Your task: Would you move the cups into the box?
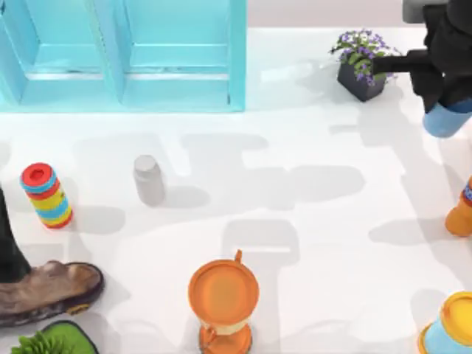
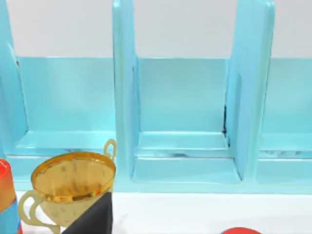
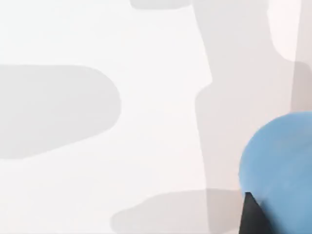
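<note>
Holding: right gripper (image 1: pixel 445 110) at the far right of the table, closed round the light blue cup (image 1: pixel 447 119), which hangs below the dark fingers above the surface
Cup up close: in the right wrist view the light blue cup (image 3: pixel 280 163) shows with a dark finger (image 3: pixel 253 217) against its side, white tabletop beneath
Left arm: parked at the left edge of the table (image 1: pixel 9 243); can't tell how its fingers are set
Box: turquoise box (image 1: pixel 125 51) with upright dividers along the back left, well apart from the held cup
Box from left wrist: compartments (image 2: pixel 183 122) open toward the camera, nothing visible inside them
Between cup and box: potted purple flowers (image 1: pixel 361 63) just beside the right gripper on its left, then bare table
Mid table: grey-white capped bottle (image 1: pixel 149 179) upright
Left side: striped ring stack (image 1: pixel 46 195), brown shoe (image 1: pixel 48 291), green plant (image 1: pixel 55 341) at the front corner
Front: orange two-handled cup
Right edge: orange item (image 1: pixel 461 210), yellow-and-blue toy (image 1: pixel 451 324), both cut off
Left wrist foreground: gold two-handled cup (image 2: pixel 72 183)
Surface: white table (image 1: pixel 295 221), soft grey shadows across it
Other cup: reddish-brown one, can't place it
</note>
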Controlling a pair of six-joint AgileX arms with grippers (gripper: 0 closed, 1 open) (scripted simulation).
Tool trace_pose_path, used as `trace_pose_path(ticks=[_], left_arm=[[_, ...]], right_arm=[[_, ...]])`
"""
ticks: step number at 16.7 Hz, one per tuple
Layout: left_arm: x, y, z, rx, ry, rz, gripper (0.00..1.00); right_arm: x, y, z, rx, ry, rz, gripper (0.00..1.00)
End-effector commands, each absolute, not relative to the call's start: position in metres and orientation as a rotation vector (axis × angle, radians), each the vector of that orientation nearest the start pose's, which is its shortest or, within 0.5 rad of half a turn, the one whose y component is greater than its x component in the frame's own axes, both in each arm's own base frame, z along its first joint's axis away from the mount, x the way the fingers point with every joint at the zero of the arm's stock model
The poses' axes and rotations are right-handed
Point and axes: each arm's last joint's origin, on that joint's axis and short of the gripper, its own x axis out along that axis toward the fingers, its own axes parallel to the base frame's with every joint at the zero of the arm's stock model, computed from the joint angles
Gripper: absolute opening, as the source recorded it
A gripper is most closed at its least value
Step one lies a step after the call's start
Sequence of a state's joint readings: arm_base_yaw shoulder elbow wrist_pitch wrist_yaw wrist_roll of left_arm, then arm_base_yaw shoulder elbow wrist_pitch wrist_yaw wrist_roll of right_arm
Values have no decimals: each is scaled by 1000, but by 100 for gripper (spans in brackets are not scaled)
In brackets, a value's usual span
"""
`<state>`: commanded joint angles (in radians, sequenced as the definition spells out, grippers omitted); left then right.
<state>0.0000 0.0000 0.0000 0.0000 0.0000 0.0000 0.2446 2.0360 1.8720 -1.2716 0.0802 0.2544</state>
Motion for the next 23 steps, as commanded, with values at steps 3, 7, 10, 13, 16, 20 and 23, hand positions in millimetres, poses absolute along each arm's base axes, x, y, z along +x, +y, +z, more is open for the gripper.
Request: trace_pose_path(ticks=[3,7,10,13,16,20,23], left_arm=[[106,-1,160,0,0,0,100],[106,-1,160,0,0,0,100],[106,-1,160,0,0,0,100],[106,-1,160,0,0,0,100],[106,-1,160,0,0,0,100],[106,-1,160,0,0,0,100],[106,-1,160,0,0,0,100]], right_arm=[[381,1,268,-39,1477,-52,0],[336,-84,279,-31,1527,-42,0],[314,-105,283,-24,1536,-34,0],[312,-107,283,-23,1536,-33,0],[314,-107,279,-27,1533,-34,0],[315,-113,249,-28,1520,-38,0],[314,-116,223,-24,1534,-32,0]])
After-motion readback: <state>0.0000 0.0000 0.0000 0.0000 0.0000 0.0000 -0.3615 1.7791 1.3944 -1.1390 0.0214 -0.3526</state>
